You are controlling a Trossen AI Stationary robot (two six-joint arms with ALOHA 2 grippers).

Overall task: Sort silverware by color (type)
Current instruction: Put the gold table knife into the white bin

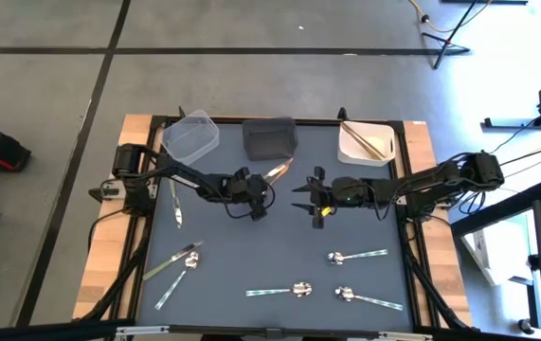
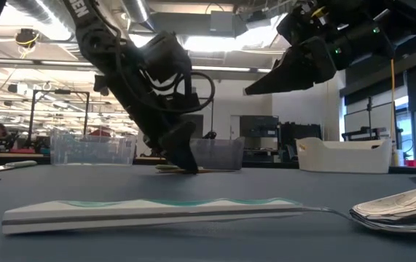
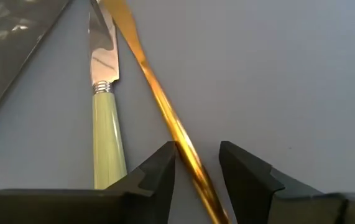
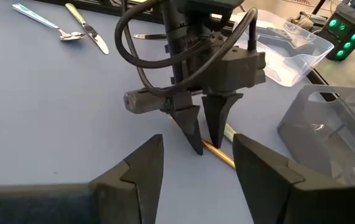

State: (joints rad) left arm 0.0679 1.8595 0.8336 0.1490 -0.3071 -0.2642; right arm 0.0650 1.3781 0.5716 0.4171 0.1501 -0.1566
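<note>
A copper-orange knife (image 3: 165, 112) lies flat on the dark mat beside a green-handled knife (image 3: 109, 137), near the dark bin (image 1: 270, 137). My left gripper (image 3: 197, 165) is open and points down at the mat, with one finger on each side of the copper knife's handle. In the high view it is at mid-table (image 1: 256, 196), and it also shows in the right wrist view (image 4: 205, 134). My right gripper (image 1: 304, 198) is open and hovers above the mat just right of it, touching nothing. Silver spoons (image 1: 357, 256) (image 1: 294, 290) lie on the near part of the mat. My left gripper comes from above, its fingers across the copper knife's handle (image 3: 186, 152), which lies flat on the mat between them. One finger (image 3: 161, 165) stands right against the handle's edge. I cannot tell whether it touches.
Three bins stand along the far edge: clear (image 1: 191, 134), dark, and white (image 1: 367, 142), which holds copper-orange pieces. A slim utensil (image 1: 175, 202) lies at the left. A green piece (image 1: 173, 260), another spoon (image 1: 177, 279) and a third silver spoon (image 1: 369, 299) lie near the front edge.
</note>
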